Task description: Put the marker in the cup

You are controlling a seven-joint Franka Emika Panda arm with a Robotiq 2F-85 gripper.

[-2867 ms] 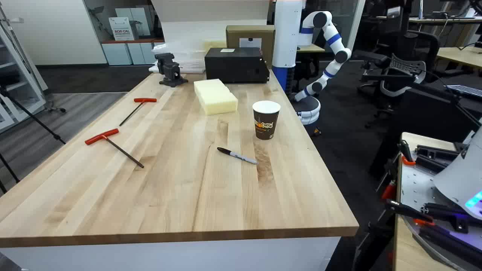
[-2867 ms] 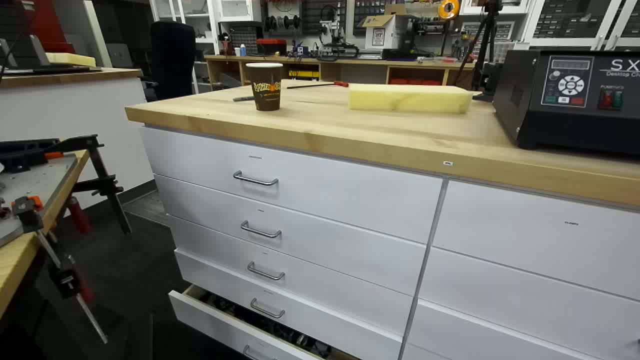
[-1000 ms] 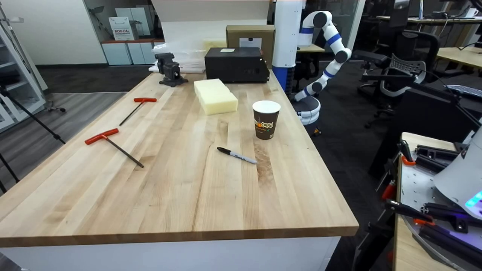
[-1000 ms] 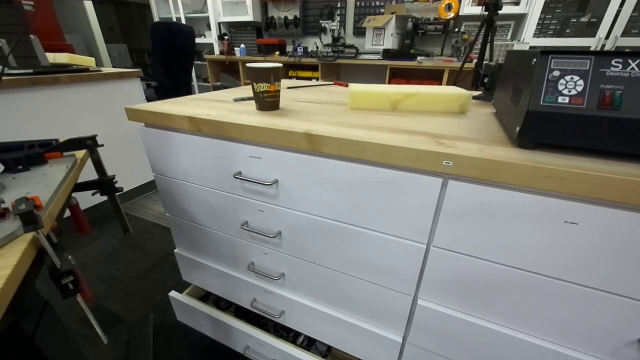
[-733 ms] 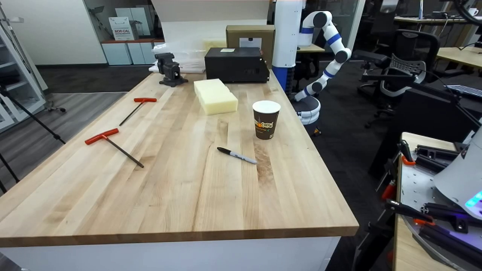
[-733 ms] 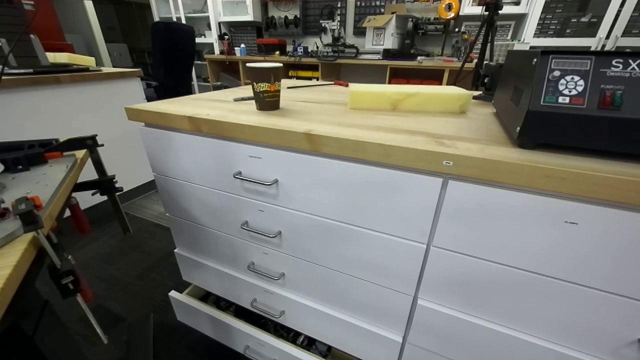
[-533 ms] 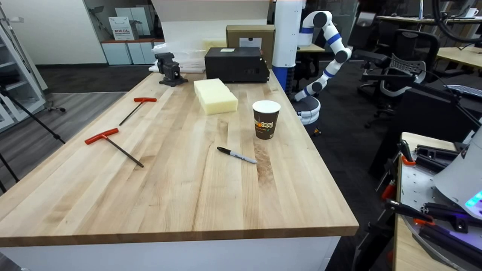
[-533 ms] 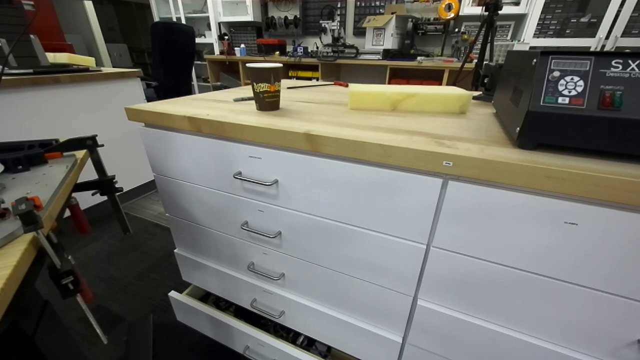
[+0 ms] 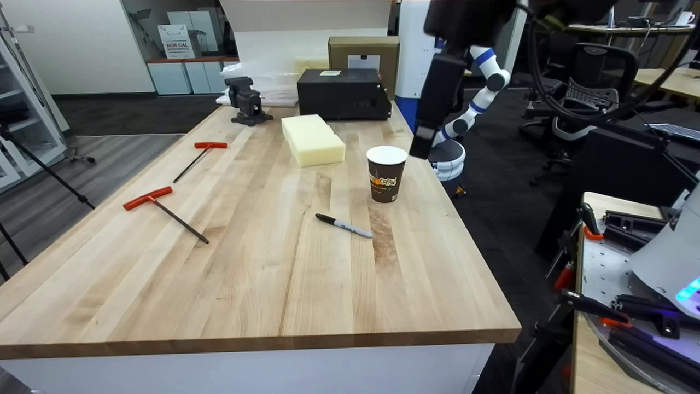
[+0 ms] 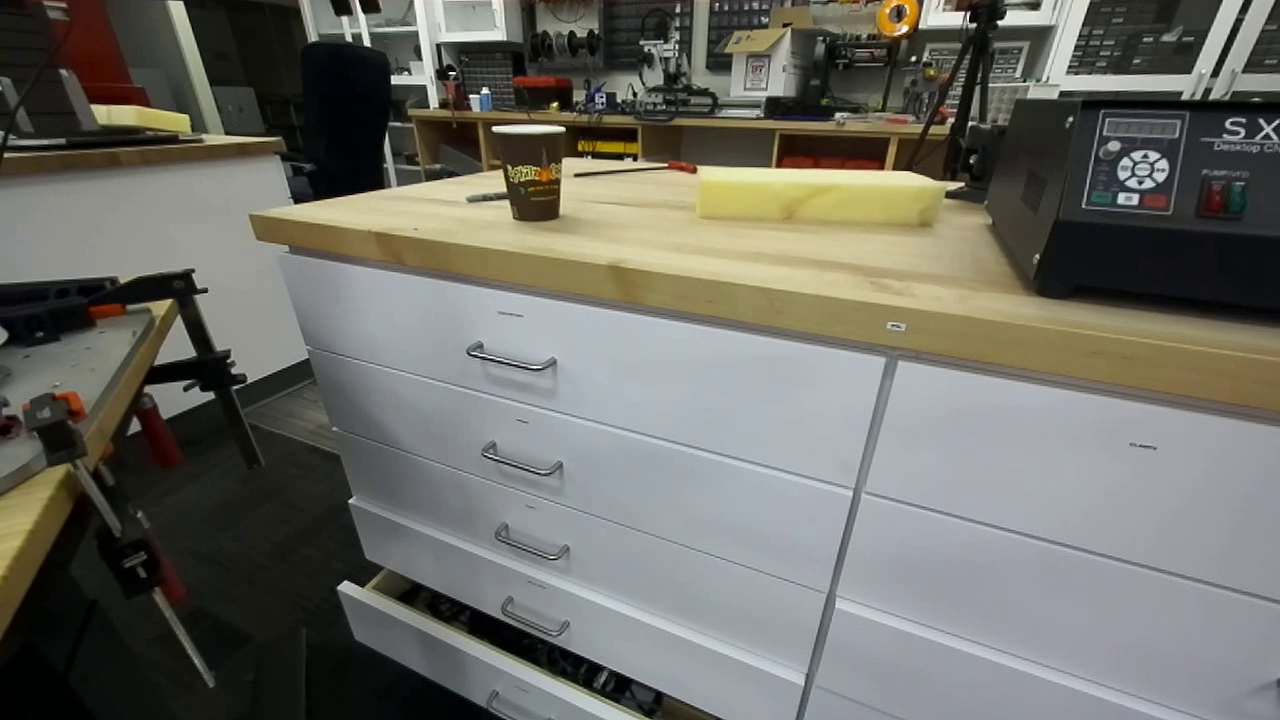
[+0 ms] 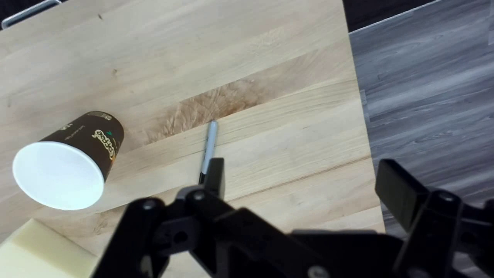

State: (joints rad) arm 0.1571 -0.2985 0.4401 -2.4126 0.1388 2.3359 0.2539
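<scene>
The marker (image 9: 344, 225), grey with a black cap, lies flat on the wooden table. It is partly hidden behind the cup in an exterior view (image 10: 487, 197). In the wrist view the marker (image 11: 209, 146) runs behind my left-hand finger, which covers most of its cap. The brown paper cup (image 9: 386, 178) with a white rim stands upright near the marker, also in an exterior view (image 10: 533, 178) and at left in the wrist view (image 11: 87, 133). My gripper (image 11: 303, 172) is open and empty above the table. In an exterior view the gripper (image 9: 422, 143) hangs beyond the cup's right side.
A pale yellow block (image 9: 313, 140) lies behind the cup. Two red-handled T-shaped tools (image 9: 158, 200) (image 9: 210, 145) lie at the table's left. A black machine (image 9: 343, 94) and a small vise (image 9: 247, 102) stand at the far end. The table edge (image 9: 465, 232) runs right of the cup.
My gripper and arm have come into an exterior view from the upper right, moving left toward the table. Dark tips now show at the top of an exterior view. Marker and cup have not moved.
</scene>
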